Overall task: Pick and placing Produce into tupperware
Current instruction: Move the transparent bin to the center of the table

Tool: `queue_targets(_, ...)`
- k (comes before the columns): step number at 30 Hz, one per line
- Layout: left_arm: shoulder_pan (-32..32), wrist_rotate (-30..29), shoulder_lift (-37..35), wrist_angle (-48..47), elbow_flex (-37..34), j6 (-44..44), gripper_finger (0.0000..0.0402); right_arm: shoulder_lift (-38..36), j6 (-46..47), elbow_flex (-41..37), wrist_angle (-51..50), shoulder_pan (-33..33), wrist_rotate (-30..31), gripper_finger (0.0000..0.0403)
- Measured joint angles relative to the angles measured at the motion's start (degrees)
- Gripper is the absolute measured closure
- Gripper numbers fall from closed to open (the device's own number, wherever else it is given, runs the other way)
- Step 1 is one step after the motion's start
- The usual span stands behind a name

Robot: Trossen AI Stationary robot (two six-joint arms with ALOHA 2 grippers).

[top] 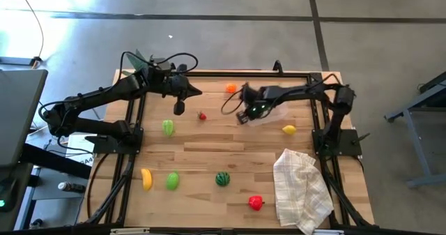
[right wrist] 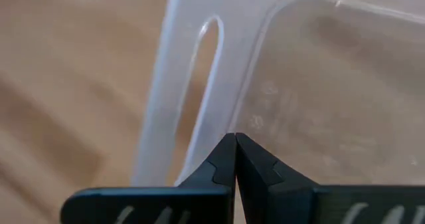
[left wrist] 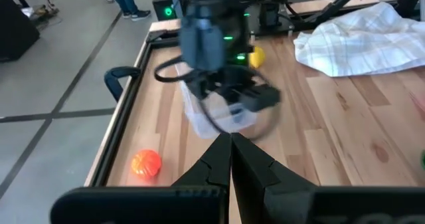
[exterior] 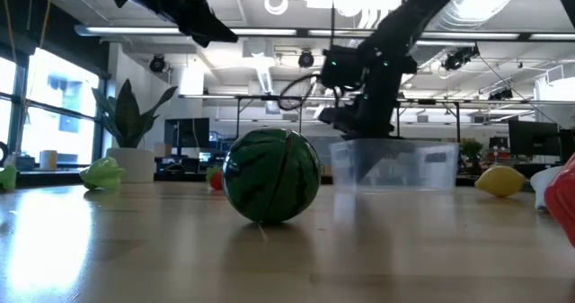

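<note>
The clear tupperware [top: 265,115] stands at the far middle of the table and also shows in the low view [exterior: 395,164]. My right gripper [top: 244,115] is shut, its fingertips [right wrist: 234,144] over the tupperware's left rim [right wrist: 199,84]. My left gripper [top: 180,109] is shut and empty in the air at the far left, its fingers [left wrist: 230,151] pointing toward the tupperware [left wrist: 219,117]. On the table lie an orange [top: 231,88], a strawberry [top: 202,116], a green piece [top: 168,127], a lemon [top: 288,130], a banana [top: 146,178], a second green piece [top: 172,180], a watermelon [top: 222,179] and a red pepper [top: 256,203]. My right gripper points down and slants at the tupperware's rim beside its slotted handle [right wrist: 209,44] with shut fingers. I cannot tell whether the fingertips touch the rim or stand just above it.
A white checked cloth [top: 301,186] lies crumpled at the near right. A black frame [top: 132,123] runs along the table's left, far and right edges. A potted plant [exterior: 133,128] shows at the left in the low view.
</note>
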Motion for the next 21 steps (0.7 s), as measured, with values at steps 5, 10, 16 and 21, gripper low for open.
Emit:
queue_targets(5,0.0,0.0,0.0,-1.24,-0.02,0.09,0.0399,3.47,2.6,5.54,0.48,6.39,-0.01,0.0403)
queue_targets(10,0.0,0.0,0.0,-1.24,-0.02,0.33,0.0399,7.34,4.16,11.74,0.63,10.9,0.0,0.0403)
queue_targets(16,0.0,0.31,0.0,-1.26,-0.02,0.35,0.0399,14.11,4.25,20.22,1.26,13.03,-2.35,0.0403)
queue_targets(21,0.0,0.44,-0.02,-1.77,-0.02,0.26,0.0399,20.46,2.41,27.67,0.45,12.83,-3.67,0.0403)
